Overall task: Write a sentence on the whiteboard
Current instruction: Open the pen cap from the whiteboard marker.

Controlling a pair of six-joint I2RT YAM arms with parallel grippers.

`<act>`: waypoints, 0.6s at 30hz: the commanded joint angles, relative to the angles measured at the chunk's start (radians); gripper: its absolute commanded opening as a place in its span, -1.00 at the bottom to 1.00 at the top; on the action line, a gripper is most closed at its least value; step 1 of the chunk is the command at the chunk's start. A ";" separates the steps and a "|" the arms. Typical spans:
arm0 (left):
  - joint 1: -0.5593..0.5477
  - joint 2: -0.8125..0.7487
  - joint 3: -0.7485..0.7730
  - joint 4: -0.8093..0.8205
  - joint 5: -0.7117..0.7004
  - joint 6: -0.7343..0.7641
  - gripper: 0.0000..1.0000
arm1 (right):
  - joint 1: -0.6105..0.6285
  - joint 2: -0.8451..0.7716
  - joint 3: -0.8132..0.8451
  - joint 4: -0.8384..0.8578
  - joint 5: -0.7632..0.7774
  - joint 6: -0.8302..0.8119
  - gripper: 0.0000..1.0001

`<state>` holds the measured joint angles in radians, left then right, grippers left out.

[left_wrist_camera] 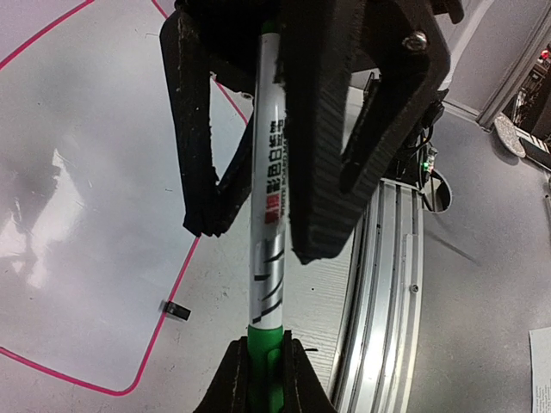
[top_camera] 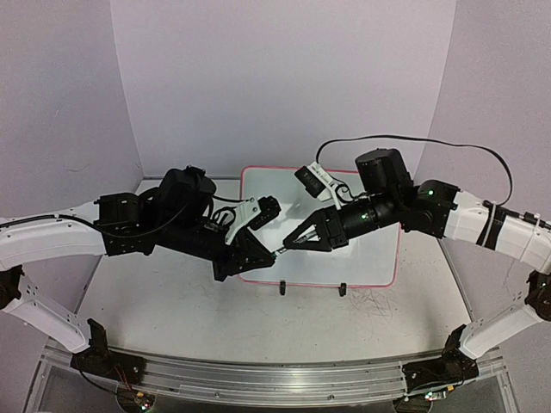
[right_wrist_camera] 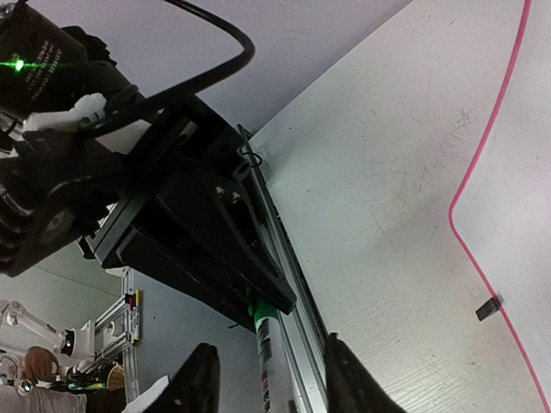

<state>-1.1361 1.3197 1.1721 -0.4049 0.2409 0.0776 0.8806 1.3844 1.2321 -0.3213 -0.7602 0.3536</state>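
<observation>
Presently, your left gripper (left_wrist_camera: 258, 241) clamps a dry-erase marker (left_wrist_camera: 265, 288) beside the whiteboard (top_camera: 370, 258), right gripper (right_wrist_camera: 269, 344) flanks its white barrel, grip unclear.

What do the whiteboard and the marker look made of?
Whiteboard: glossy white coated surface, judging by the glare patches; the thin pink frame is probably plastic. Marker: smooth white printed barrel with a green end, likely moulded plastic.

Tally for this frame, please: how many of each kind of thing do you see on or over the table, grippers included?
Whiteboard: 1
Marker, white barrel with a green end: 1
Black clip feet: 2
Grippers, the left gripper and the right gripper: 2
Total: 6
</observation>
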 commanded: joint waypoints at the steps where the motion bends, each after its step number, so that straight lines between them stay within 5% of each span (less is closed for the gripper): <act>1: 0.001 -0.010 0.032 0.001 0.012 0.002 -1.00 | 0.005 0.032 0.051 0.028 -0.057 -0.015 -0.34; 6: 0.001 -0.009 0.029 0.001 -0.001 0.005 -1.00 | 0.005 0.042 0.056 0.028 -0.071 -0.027 -0.59; 18: 0.001 -0.020 0.019 0.003 -0.017 0.002 -1.00 | 0.005 0.058 0.050 0.025 -0.109 -0.052 -0.47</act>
<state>-1.1358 1.3197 1.1721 -0.4210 0.2317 0.0780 0.8806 1.4296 1.2476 -0.3157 -0.8293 0.3248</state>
